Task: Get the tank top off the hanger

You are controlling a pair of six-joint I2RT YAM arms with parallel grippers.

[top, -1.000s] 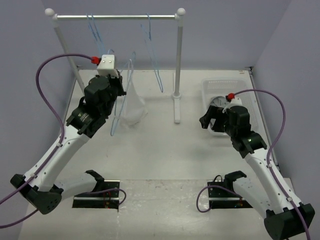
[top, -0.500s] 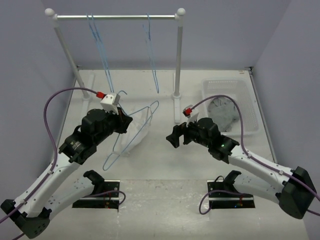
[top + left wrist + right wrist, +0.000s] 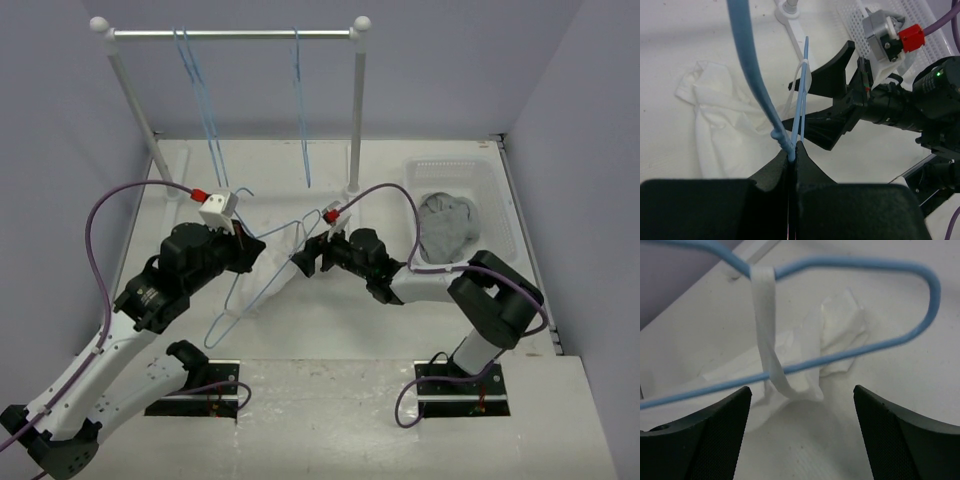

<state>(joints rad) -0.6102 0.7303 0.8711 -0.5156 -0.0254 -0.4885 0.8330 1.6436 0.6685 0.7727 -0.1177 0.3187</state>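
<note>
Two wrist cameras fill in what the overhead view can't. The left one shows the left fingers clenched tight on the hanger right by the wire's twist, and the right one shows the right fingers spread wide and gripping nothing. It also shows the tank top bunched on the worktop under the hanger, with one strap looped over the wire.

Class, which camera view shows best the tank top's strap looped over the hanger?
The right wrist view: the strap shows close and whole, draped over the hanger wire, with nothing in front. The left wrist view shows it as a thin sliver beside the wire. The top view shows it too small to make out.
</note>
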